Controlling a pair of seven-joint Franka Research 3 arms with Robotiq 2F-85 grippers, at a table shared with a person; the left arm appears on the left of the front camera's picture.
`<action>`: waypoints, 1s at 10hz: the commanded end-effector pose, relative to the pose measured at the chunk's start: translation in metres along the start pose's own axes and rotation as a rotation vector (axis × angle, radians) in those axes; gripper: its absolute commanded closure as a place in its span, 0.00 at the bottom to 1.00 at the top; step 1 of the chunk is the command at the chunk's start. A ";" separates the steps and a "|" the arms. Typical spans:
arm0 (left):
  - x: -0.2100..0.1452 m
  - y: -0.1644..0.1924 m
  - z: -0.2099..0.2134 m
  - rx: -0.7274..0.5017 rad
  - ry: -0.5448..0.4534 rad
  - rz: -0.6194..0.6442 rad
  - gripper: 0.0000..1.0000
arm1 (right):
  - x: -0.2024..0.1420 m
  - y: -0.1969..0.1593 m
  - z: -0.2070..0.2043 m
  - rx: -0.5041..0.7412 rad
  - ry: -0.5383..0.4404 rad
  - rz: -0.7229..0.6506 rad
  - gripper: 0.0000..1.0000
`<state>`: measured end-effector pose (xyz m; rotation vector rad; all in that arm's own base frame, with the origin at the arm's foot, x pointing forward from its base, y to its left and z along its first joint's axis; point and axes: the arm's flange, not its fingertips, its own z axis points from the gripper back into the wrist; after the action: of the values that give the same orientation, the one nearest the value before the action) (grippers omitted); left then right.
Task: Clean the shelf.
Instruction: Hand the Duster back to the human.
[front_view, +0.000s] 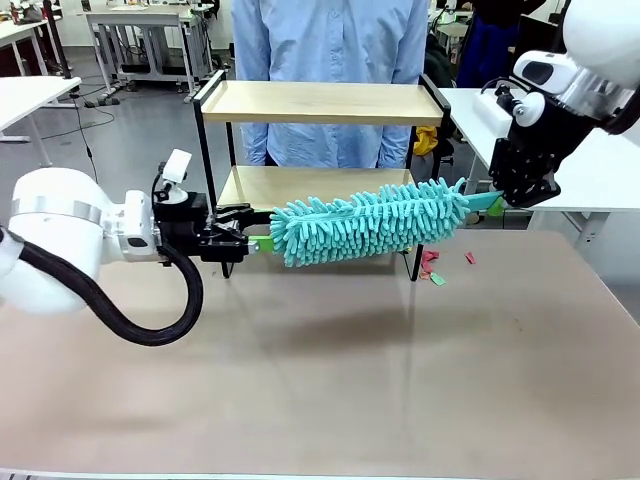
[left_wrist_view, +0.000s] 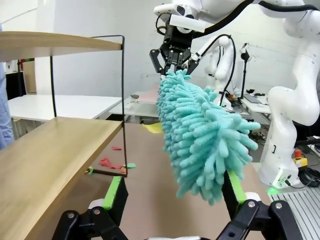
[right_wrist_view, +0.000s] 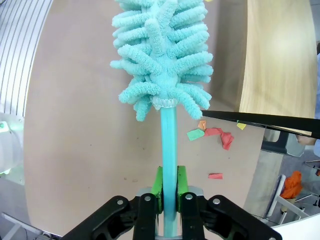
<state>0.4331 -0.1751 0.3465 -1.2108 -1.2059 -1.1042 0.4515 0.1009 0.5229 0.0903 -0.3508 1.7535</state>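
The shelf (front_view: 320, 101) stands at the table's far middle, two wooden boards in a black frame. In front of its lower board (front_view: 300, 185) a fluffy teal duster (front_view: 370, 222) lies level in the air. My right gripper (front_view: 507, 196) is shut on the duster's teal handle (right_wrist_view: 169, 145) at the right end. My left gripper (front_view: 245, 232) stands open at the duster's left tip. In the left wrist view the duster's head (left_wrist_view: 200, 135) hangs over the gap between the green pads (left_wrist_view: 113, 192), untouched by them. The right wrist view shows my right gripper (right_wrist_view: 169, 187) clamping the handle.
Small red and green paper scraps (front_view: 432, 272) lie on the table by the shelf's right leg, and they show again as scraps (right_wrist_view: 212, 133). A person in a blue shirt (front_view: 330, 40) stands behind the shelf. The near half of the brown table (front_view: 330, 380) is bare.
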 end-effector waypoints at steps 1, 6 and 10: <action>0.000 0.009 -0.017 -0.048 -0.038 0.003 0.00 | 0.001 0.001 0.003 -0.003 0.001 -0.022 0.88; -0.002 0.014 -0.058 -0.111 -0.021 -0.013 0.00 | 0.001 0.001 0.003 -0.003 0.001 -0.022 0.88; 0.000 0.014 -0.076 -0.135 -0.032 -0.052 0.00 | 0.001 0.001 0.003 -0.003 0.001 -0.022 0.88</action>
<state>0.4482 -0.2427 0.3477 -1.3127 -1.1833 -1.2140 0.4524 0.0969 0.5229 0.0873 -0.3497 1.7457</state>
